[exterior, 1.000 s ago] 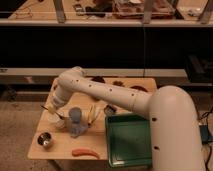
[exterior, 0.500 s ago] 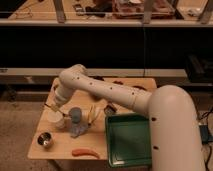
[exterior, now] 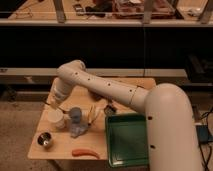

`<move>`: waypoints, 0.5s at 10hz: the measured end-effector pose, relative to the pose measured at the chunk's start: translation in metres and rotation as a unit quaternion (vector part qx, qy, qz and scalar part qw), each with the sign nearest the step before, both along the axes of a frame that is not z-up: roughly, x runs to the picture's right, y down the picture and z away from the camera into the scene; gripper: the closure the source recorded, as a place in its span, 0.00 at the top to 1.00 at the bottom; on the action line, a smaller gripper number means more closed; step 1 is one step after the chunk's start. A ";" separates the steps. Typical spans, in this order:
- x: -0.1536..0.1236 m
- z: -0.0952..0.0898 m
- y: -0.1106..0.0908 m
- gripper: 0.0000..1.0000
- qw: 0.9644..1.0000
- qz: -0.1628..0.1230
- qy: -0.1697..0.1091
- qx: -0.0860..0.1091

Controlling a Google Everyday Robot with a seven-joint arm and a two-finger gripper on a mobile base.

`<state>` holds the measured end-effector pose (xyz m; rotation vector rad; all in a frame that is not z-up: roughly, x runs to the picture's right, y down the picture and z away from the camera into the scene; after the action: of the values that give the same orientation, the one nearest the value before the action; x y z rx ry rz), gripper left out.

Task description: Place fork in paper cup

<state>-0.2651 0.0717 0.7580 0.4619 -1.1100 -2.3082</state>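
Since the earlier frame the arm's elbow is sitting a touch higher. The pincer is still hovering over the cup, and the things on the surface are lying where they were.

- Fork [exterior: 60, 107] is showing only as a thin dark sliver at the pincer [exterior: 54, 104], hanging just above the cup's rim and slanting toward the blue-grey cup [exterior: 75, 116].
- Pincer is standing together, seemingly clamping the fork. The grip point itself is hard to make out.
- Cup [exterior: 55, 120] is standing upright on the surface [exterior: 65, 146], directly under the pincer.
- Blue-grey cup is just beside it, with a yellow thing [exterior: 92, 114] beyond.
- Metal bowl [exterior: 45, 140] is nearer the front corner, and a green tray [exterior: 127, 142] is lying well apart.

Risks, as judged:
- Fork is slanting rather than hanging plumb, so on release its tip may catch the rim and flip out onto the surface.
- Cup is looking short and light, so a long fork leaning on one wall could topple it.
- A descending wrist may nudge the blue-grey cup, which is standing very close.
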 end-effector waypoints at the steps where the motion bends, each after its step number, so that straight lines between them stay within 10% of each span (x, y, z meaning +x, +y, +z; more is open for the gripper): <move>1: -0.001 -0.001 -0.001 0.00 1.000 -0.004 -0.003 -0.001; 5: -0.007 -0.006 -0.007 0.00 1.000 -0.027 -0.013 -0.001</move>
<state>-0.2723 0.0646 0.7525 0.4690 -1.1510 -2.3532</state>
